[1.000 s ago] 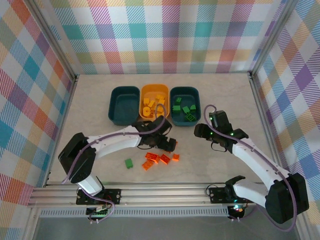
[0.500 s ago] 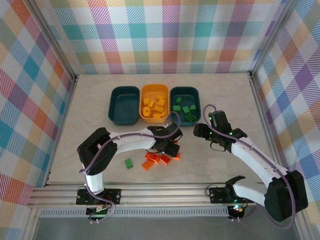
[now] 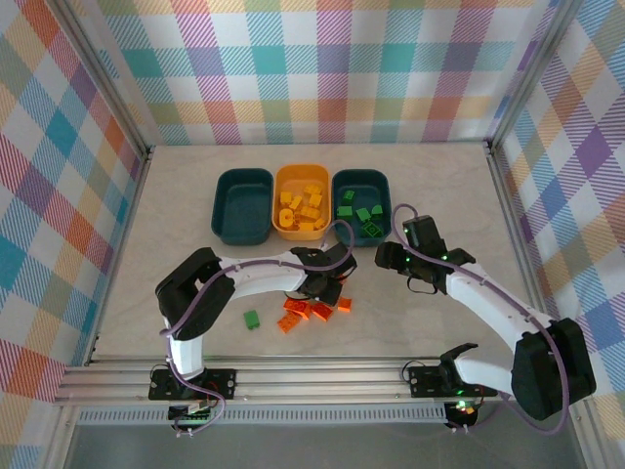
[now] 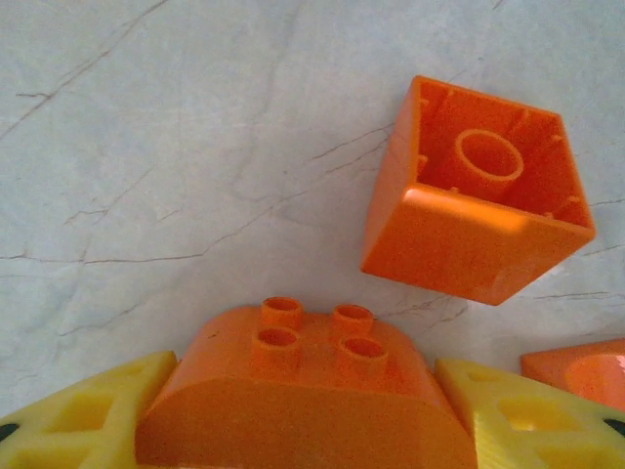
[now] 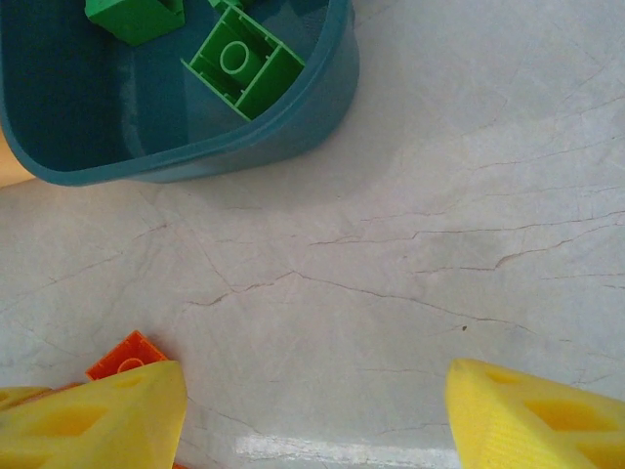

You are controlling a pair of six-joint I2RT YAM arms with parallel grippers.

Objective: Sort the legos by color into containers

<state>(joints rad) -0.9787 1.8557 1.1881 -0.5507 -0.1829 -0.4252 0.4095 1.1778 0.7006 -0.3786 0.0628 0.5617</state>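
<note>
Marble tabletop (image 3: 176,225) | left gripper (image 3: 328,287) has dropped among the orange legos (image 3: 320,311), now clamped on a rounded orange brick (image 4: 303,391) | right gripper (image 5: 317,420) spread wide, empty, nudged slightly left | judged next: carry to empty teal tub (image 3: 243,203).

Left arm (image 3: 254,274) is reaching toward centre, wrist pitched down; left gripper (image 4: 308,420) is apparently clamping an orange brick (image 4: 303,357). Right arm (image 3: 488,298) is bending inward; right gripper (image 5: 327,415) is hovering, fingers spread wide.

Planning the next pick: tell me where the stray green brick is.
In the top view, the green brick lies alone on the table, left of the orange bricks.
</note>
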